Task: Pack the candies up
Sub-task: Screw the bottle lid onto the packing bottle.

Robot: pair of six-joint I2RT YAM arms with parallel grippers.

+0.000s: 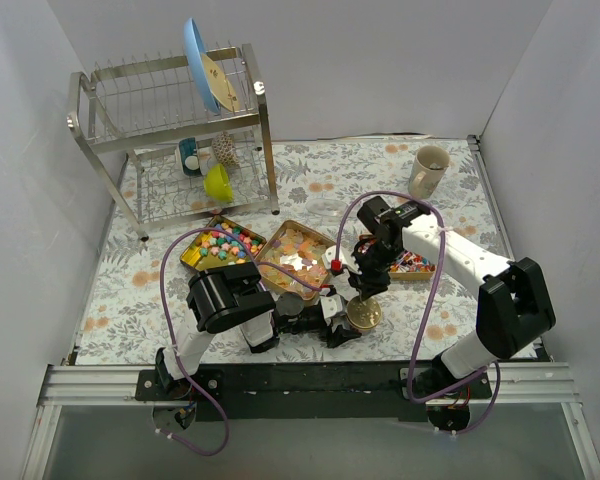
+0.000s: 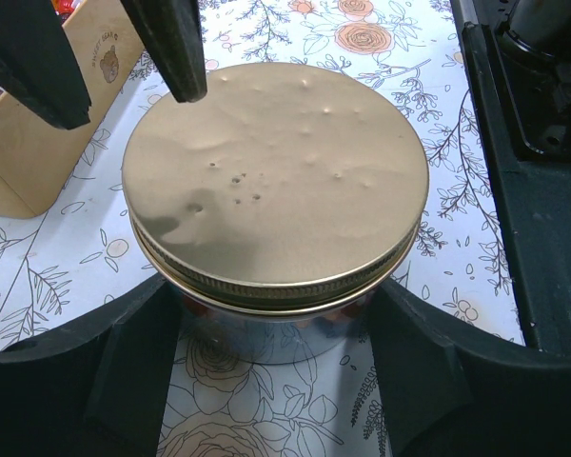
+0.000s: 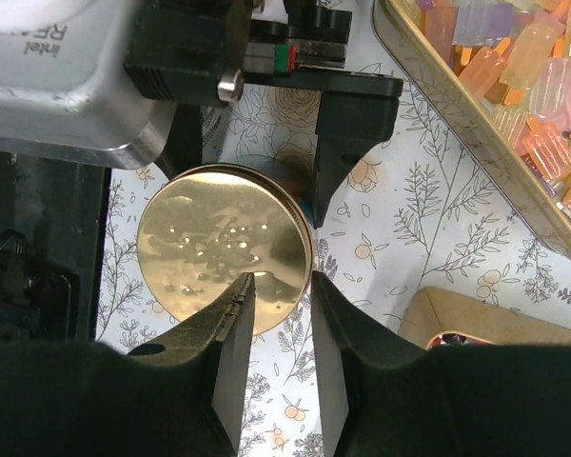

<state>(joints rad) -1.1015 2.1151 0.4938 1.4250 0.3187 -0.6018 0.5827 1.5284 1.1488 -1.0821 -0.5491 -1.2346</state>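
Note:
A jar with a flat gold lid (image 1: 363, 314) (image 2: 276, 181) (image 3: 224, 248) stands on the flowered cloth near the front. My left gripper (image 1: 342, 322) (image 2: 276, 319) is shut on the jar's body, one finger on each side under the lid. Just above the lid's edge hangs my right gripper (image 1: 365, 290) (image 3: 281, 283) (image 2: 128, 107), its jaws a narrow gap apart with nothing between them. The candies lie in three trays: pastel star lumps (image 1: 225, 243), pastel popsicle-shaped pieces (image 1: 298, 258) (image 3: 523, 67), and red-white-blue ones (image 1: 412, 262) behind the right arm.
A metal dish rack (image 1: 170, 130) at the back left carries a blue plate (image 1: 200, 65) and a yellow-green bowl (image 1: 217, 182). A cream mug (image 1: 428, 170) stands at the back right. A brown card box (image 2: 38, 162) (image 3: 495, 324) sits close to the jar.

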